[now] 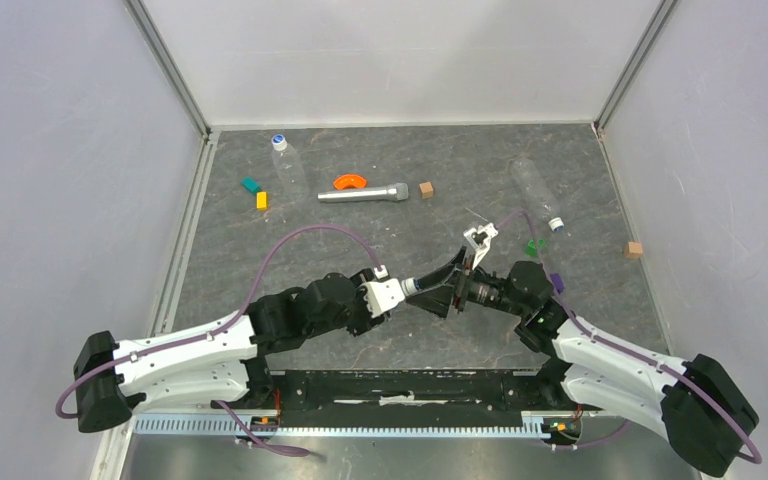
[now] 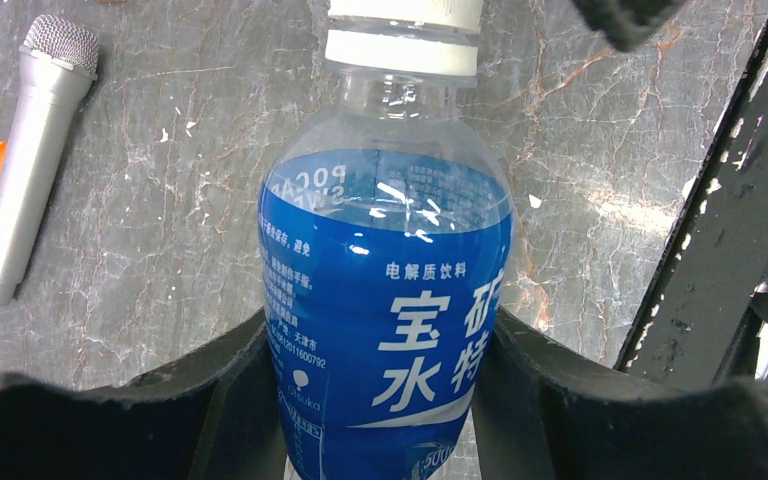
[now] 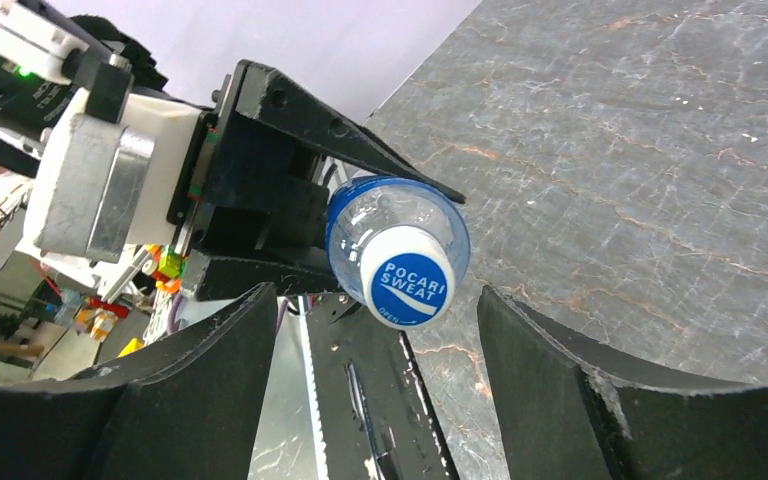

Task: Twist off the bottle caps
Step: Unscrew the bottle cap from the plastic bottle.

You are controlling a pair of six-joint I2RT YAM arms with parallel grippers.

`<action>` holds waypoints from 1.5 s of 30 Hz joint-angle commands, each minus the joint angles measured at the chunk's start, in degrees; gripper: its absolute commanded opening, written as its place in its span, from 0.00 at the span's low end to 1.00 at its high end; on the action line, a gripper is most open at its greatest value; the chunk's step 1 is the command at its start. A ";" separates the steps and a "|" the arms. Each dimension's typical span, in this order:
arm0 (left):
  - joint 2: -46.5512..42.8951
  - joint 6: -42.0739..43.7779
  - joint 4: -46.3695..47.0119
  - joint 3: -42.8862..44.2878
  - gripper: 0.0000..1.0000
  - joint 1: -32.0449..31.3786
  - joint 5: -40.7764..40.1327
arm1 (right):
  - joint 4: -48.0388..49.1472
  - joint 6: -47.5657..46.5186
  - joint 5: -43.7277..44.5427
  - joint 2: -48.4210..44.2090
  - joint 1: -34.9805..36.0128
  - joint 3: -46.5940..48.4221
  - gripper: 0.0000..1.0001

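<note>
- At the far left of the worktop (image 1: 460,160), a clear bottle (image 1: 287,172) lies capped; it can wait.
- The left pincer (image 2: 380,330) pinches the blue-label bottle (image 2: 385,230) across its body, holding it in the air between the two arms with the neck towards the other arm. This grip probably needs to be firm, or the body will spin with the twist.
- The cap (image 3: 407,277) sits fully on the neck, facing the right arm squarely.
- The right pincer (image 3: 375,295) is spread, one finger on each side of the cap, neither touching. It should centre on the bottle's axis, close on the cap's white rim only, then turn about that axis.
- At the far right, a second clear bottle (image 1: 535,188) lies capped.
</note>
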 commanded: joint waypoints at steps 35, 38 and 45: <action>-3.48 -0.80 2.84 0.92 0.04 0.05 7.70 | 3.53 -28.40 -18.76 4.07 -0.71 3.03 0.17; -3.36 -0.52 3.73 1.47 0.04 0.16 12.22 | -18.80 -50.99 -21.34 1.90 -0.68 8.38 0.19; -2.73 0.05 4.08 3.27 0.04 0.11 19.73 | -28.21 -68.59 -22.14 -1.92 -0.66 8.10 0.25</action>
